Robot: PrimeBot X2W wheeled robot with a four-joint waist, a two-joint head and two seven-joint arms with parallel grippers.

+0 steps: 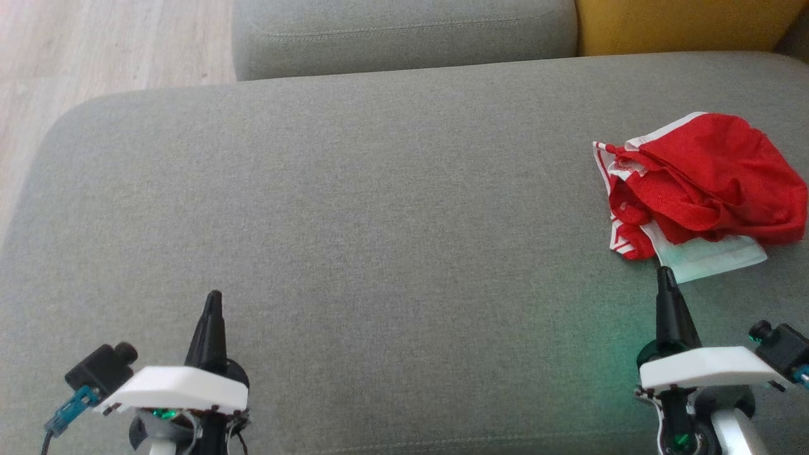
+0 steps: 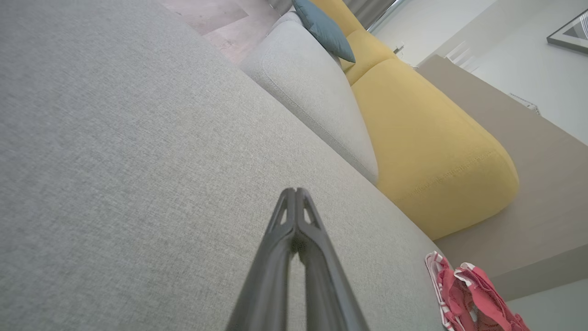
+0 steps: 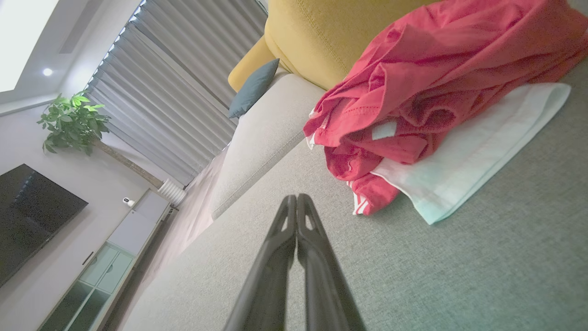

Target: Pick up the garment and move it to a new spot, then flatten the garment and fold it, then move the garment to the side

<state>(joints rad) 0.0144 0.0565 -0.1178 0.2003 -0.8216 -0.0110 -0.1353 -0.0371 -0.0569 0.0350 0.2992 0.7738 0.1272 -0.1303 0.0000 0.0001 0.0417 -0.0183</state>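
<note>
A crumpled red garment (image 1: 701,180) with white stripes and a white waistband lies at the right side of the grey sofa cushion (image 1: 379,208). The same red garment (image 3: 441,92) looms just ahead and to the right in the right wrist view, and it shows small at the lower right as the garment (image 2: 468,299) in the left wrist view. My right gripper (image 1: 665,275) is shut and empty, its tip just short of the white waistband. My left gripper (image 1: 213,297) is shut and empty at the lower left, far from the cloth. The same left gripper (image 2: 296,191) and right gripper (image 3: 296,197) hover over bare cushion.
A second grey cushion (image 1: 404,31) and a yellow cushion (image 1: 682,25) lie beyond the far edge. Wooden floor (image 1: 95,50) shows at the upper left, past the cushion's rounded corner. A blue pillow (image 2: 324,30) rests farther back on the sofa.
</note>
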